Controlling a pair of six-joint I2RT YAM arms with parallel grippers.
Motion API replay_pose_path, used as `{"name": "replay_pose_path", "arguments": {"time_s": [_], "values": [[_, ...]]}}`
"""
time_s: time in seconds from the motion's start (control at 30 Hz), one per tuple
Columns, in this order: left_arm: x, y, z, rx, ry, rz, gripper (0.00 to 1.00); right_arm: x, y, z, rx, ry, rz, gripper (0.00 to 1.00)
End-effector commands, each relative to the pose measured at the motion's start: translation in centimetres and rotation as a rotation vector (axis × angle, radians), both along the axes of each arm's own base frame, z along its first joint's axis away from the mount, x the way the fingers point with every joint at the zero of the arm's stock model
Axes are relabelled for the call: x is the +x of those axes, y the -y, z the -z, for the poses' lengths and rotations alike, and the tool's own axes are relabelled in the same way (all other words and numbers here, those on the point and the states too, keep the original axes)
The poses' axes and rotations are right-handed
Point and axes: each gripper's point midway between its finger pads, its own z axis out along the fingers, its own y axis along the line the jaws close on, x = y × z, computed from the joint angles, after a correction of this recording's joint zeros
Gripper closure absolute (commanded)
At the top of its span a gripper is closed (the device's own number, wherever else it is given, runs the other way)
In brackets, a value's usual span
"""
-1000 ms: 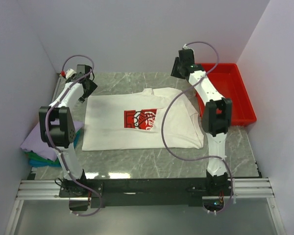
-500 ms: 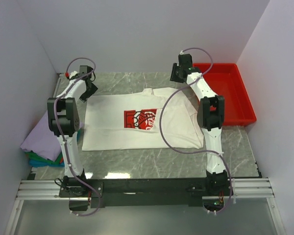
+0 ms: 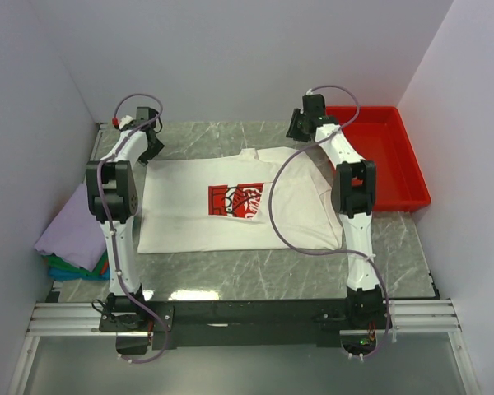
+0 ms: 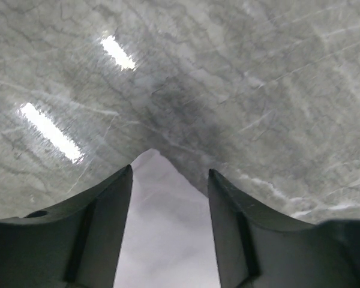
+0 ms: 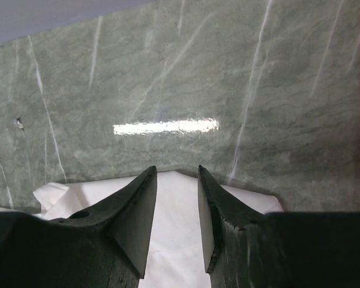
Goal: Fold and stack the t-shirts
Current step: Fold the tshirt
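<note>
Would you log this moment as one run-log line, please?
left gripper: open, at shirt corner | right gripper: open, at shirt edge | shirt: spread flat

My left elbow has swung in from beside the table's left edge, carrying my left gripper (image 4: 170, 171) to the far-left corner of the white cloth t-shirt with a red rectangular print (image 3: 189, 222). My right gripper (image 5: 177, 171) has, I think, sunk closer to its far hem.

Grey-green marble table (image 3: 230, 267) between plain pale lavender walls (image 3: 230, 58).
</note>
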Motion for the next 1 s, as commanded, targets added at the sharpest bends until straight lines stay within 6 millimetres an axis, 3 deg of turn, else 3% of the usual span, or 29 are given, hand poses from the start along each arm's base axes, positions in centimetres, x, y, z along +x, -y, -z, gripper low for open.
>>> {"name": "replay_pose_path", "arguments": {"time_s": [0.0, 0.27, 0.4, 0.7, 0.97], "values": [[1.0, -0.4, -0.6, 0.02, 0.013, -0.01, 0.43, 0.9, 0.7, -0.6, 0.085, 0.005, 0.039, 0.59], [0.6, -0.4, 1.0, 0.027, -0.027, -0.012, 0.52, 0.6, 1.1, 1.4, 0.143, -0.073, 0.119, 0.58], [0.4, -0.5, 1.4, 0.033, -0.038, -0.014, 0.65, 0.4, 1.3, 1.8, 0.143, -0.089, 0.14, 0.5], [0.2, -0.4, 1.4, 0.028, -0.038, -0.004, 0.94, -0.1, 1.6, 3.3, 0.155, -0.14, 0.201, 0.51], [0.1, -0.2, 1.8, 0.017, -0.04, 0.009, 0.99, -1.0, 0.3, 5.0, 0.172, -0.192, 0.189, 0.56]]}}
